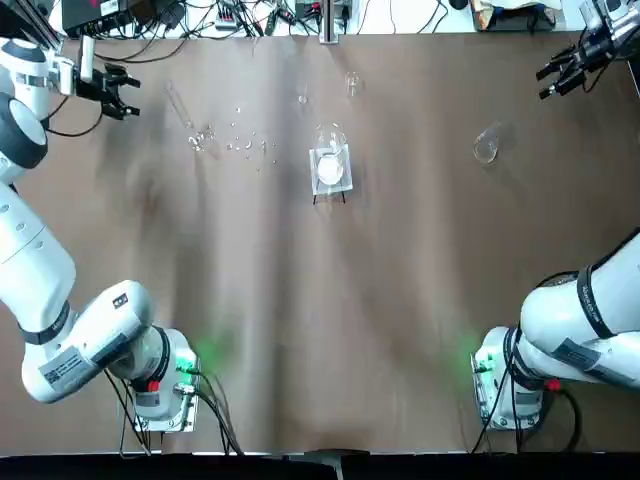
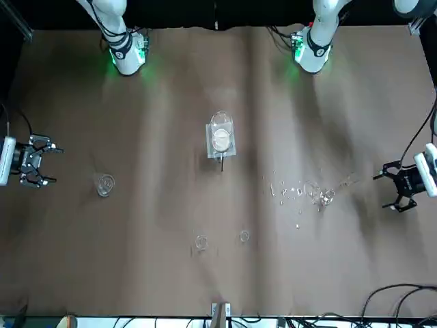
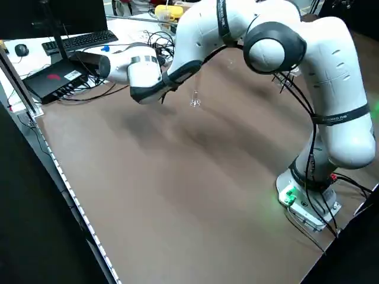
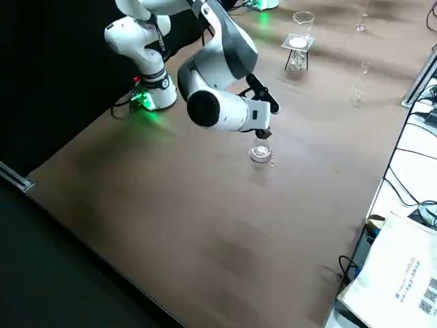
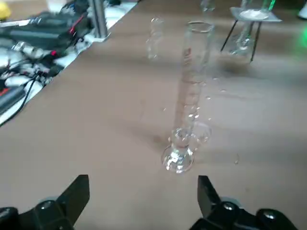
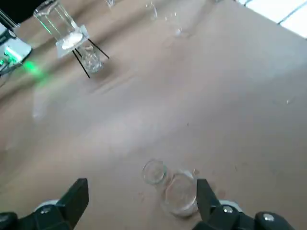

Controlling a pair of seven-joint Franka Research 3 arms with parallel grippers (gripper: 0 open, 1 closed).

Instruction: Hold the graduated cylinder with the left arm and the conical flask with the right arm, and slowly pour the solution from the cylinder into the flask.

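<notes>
None of the pour looked done, with grasping, lifting and pouring left: the graduated cylinder [image 5: 194, 72] stood left of the square stand [image 1: 320, 188], the conical flask [image 6: 181, 194] right of it, the left claw [image 5: 144, 189] and right claw [image 6: 143, 189] spread empty farther out on their sides.

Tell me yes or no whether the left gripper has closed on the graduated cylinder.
No, the left gripper is open, its fingers wide apart, with the graduated cylinder standing beyond them.

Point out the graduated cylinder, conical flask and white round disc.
Graduated cylinder [image 5: 177, 159]: left wrist view, on its foot.
Conical flask [image 6: 181, 194]: right wrist view, wide body.
White disc [image 1: 330, 170]: top view, its middle.
</notes>
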